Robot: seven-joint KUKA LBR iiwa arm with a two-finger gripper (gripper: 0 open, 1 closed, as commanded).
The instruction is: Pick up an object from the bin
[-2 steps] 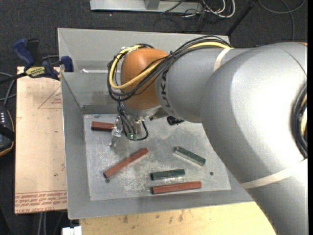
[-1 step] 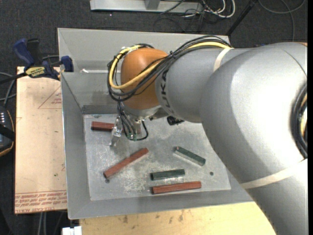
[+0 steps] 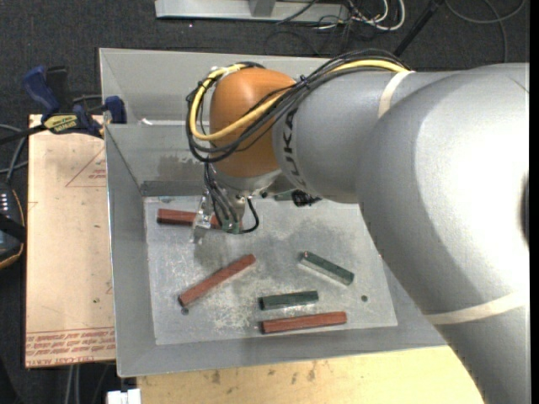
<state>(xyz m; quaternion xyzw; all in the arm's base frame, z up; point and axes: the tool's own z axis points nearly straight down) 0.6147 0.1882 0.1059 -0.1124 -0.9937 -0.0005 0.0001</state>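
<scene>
Lying flat at the back-left of the bin (image 3: 126, 251) floor: short red-brown bar (image 3: 175, 217), running roughly parallel to the back wall and sitting near its foot, left end stopping just short of the left wall, right end disappearing under the gripper (image 3: 217, 219). Hanging right over that right end, touching or only just clearing the bar; cannot tell which, and cannot tell whether open, closed or clamping. Sitting above it, orange wrist cover (image 3: 244, 120) with yellow and black cables (image 3: 198, 116) looping round, hiding the back-middle of the floor. Lying diagonally just in front: long red-brown stick (image 3: 216, 279), apart from the short bar, bare floor showing between. Resting further right and forward, well apart from the gripper: tilted green bar (image 3: 327, 268), then dark green bar (image 3: 288, 300) and red bar (image 3: 303, 321) near each other, the red one hugging the floor's front edge. Leaving open floor along the left wall and through the middle.
</scene>
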